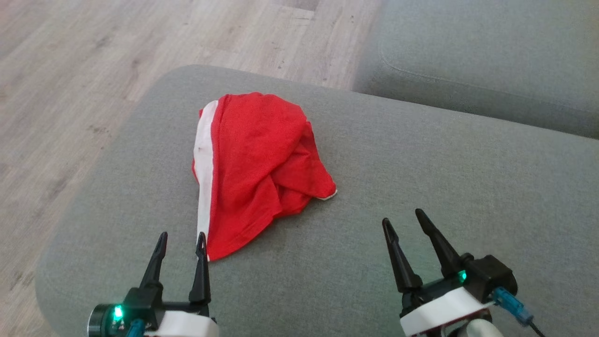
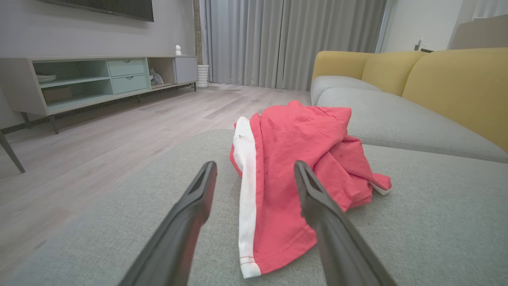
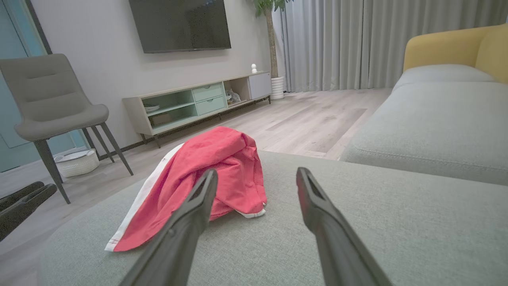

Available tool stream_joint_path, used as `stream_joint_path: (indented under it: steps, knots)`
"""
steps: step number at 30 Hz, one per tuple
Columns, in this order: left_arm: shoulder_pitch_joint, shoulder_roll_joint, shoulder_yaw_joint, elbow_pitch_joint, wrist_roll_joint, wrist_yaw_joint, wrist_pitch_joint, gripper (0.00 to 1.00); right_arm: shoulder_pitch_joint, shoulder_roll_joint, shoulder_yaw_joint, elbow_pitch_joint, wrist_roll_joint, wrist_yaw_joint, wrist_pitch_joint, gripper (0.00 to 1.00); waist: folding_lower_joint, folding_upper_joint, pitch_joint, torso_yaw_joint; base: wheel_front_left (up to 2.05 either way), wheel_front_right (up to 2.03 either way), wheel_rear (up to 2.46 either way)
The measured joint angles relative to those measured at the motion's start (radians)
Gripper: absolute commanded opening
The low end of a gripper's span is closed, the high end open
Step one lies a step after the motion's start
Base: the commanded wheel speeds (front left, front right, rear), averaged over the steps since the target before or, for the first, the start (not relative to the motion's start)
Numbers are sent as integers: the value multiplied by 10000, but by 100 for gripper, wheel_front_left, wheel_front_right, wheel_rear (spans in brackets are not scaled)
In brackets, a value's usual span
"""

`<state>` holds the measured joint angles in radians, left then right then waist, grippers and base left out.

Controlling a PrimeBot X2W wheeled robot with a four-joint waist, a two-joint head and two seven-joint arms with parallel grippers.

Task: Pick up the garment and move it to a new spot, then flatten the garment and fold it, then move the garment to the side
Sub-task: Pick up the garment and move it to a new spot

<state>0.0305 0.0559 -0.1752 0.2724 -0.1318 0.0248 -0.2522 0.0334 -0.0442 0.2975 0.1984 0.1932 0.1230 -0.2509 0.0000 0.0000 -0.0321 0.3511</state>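
Crumpled red garment (image 1: 255, 168) lies on grey cushion (image 1: 421, 187).

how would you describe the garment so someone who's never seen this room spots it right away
Find the grey cushion beside the grey and yellow sofa. On its left half, near the wood floor, lies a crumpled garment. It is the lone bright red thing, with a white band down one edge.

Crumpled red garment (image 1: 255, 164) on grey sofa cushion (image 1: 421, 187)
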Motion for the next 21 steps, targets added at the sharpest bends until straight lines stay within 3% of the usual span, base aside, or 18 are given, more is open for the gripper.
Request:
stream_joint_path:
  steps: [4, 9, 15, 21]
  knots:
    - [-52, 19, 77, 92, 12, -90, 0, 100, -8, 0, -125, -35, -21, 0, 0, 100, 0, 0, 198, -160, 0, 0, 0]
    - [-834, 242, -31, 1172, 73, -527, 477, 100, -103, 0, -297, -105, -282, 0, 0, 100, 1, 0, 711, -328, 0, 0, 0]
    - [-2592, 765, -33, 2334, -35, -974, 2224, 100, -568, -4, -531, -244, -393, 0, -2, 100, 3, 0, 1406, -613, 0, 0, 0]
    - [-3297, 1005, -12, 3632, -487, -1218, 3678, 100, -833, -10, -623, -249, -453, 0, -2, 100, 2, 0, 1937, -1010, 0, 0, 0]
